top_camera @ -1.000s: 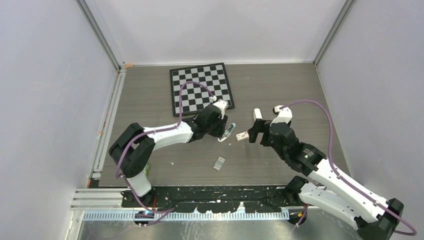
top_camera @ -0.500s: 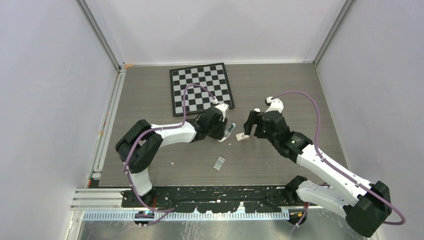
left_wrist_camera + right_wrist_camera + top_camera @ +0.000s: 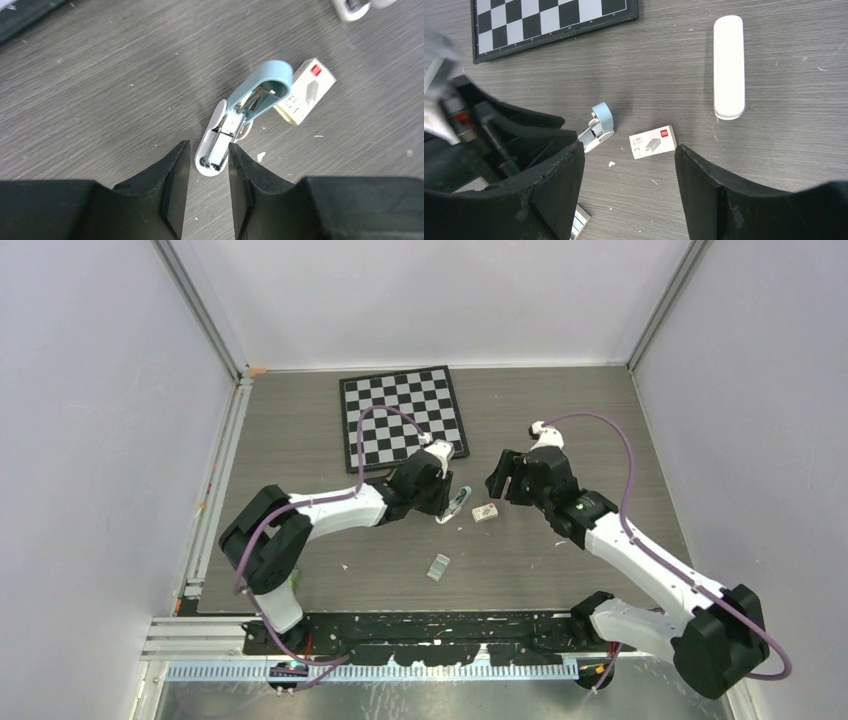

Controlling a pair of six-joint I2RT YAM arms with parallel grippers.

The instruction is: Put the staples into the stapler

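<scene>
The left gripper (image 3: 208, 146) has its two fingers close together, and the near end of the stapler (image 3: 216, 145) lies between the tips. One finger seems to touch the white base and a thin gap shows at the other, so I cannot tell if it really pinches. The stapler's light-blue top arm is swung up and the metal channel is exposed. What is inside the channel is too small to see. From above, the left wrist covers part of the stapler.

The right gripper (image 3: 629, 150) is spread wide and holds nothing. Below it a small staple box (image 3: 652, 142) lies just beside the stapler's far end, not touching it. A white bar (image 3: 729, 67) lies farther back. In the top view the right gripper hides it, and I cannot say what it is.

The staples (image 3: 438, 567) lie alone on the table (image 3: 560, 420), nearer to the arm bases and apart from the stapler. In the right wrist view a finger cuts them off. Bare wood shows between them and the stapler. The chessboard (image 3: 403, 418) lies behind, toward the back wall.
</scene>
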